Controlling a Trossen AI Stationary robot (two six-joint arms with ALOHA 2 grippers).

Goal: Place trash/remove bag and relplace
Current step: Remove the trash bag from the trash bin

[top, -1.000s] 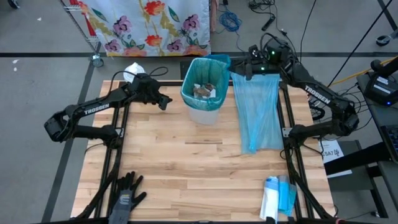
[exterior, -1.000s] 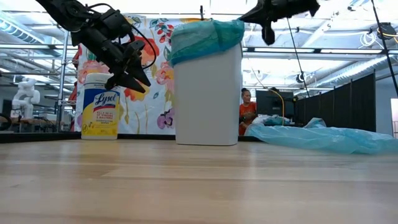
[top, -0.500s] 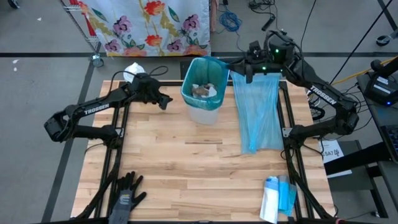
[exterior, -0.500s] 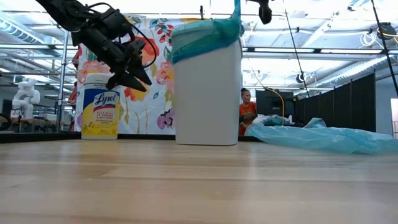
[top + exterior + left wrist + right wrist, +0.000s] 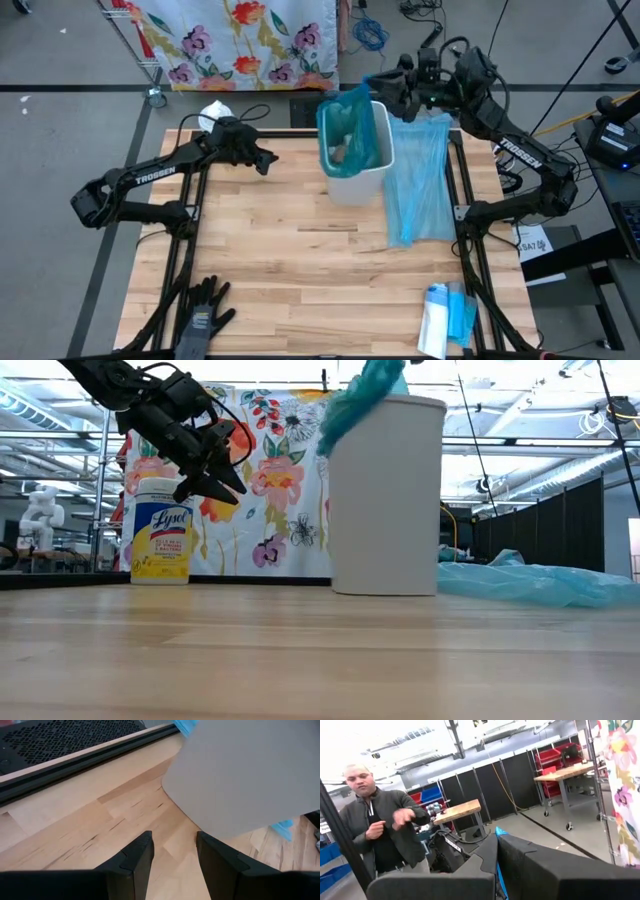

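The white trash bin (image 5: 362,178) stands upright on the table's far middle; it also shows in the low view (image 5: 385,500). Its teal bag (image 5: 350,125) is pulled up out of the bin's mouth, with brown and white trash (image 5: 343,152) inside. My right gripper (image 5: 384,90) is above the bin's far right side, shut on the bag. My left gripper (image 5: 268,161) hangs open and empty above the table to the bin's left; it also shows in the low view (image 5: 218,478). In the left wrist view its fingers (image 5: 172,855) point at the bin's wall (image 5: 240,775). My right gripper pinches the teal bag's top edge (image 5: 371,84) between its two shut fingers, on the bag's far right side. A sliver of blue film (image 5: 499,870) shows between the fingers. The bag is drawn up taut from the bin toward the gripper (image 5: 365,385), its lower part still inside.
A spare light blue bag (image 5: 418,180) lies flat on the table right of the bin. A Lysol wipes tub (image 5: 163,530) stands at the far left. A black glove (image 5: 200,310) and a pack of bags (image 5: 445,320) lie near the front edge. A person (image 5: 380,835) stands beyond the table.
My right gripper has risen with the bag's edge. The bag's cuff has come off the bin's rim and is drawn up into a taut peak. The bin has slid toward the table's right, staying upright.
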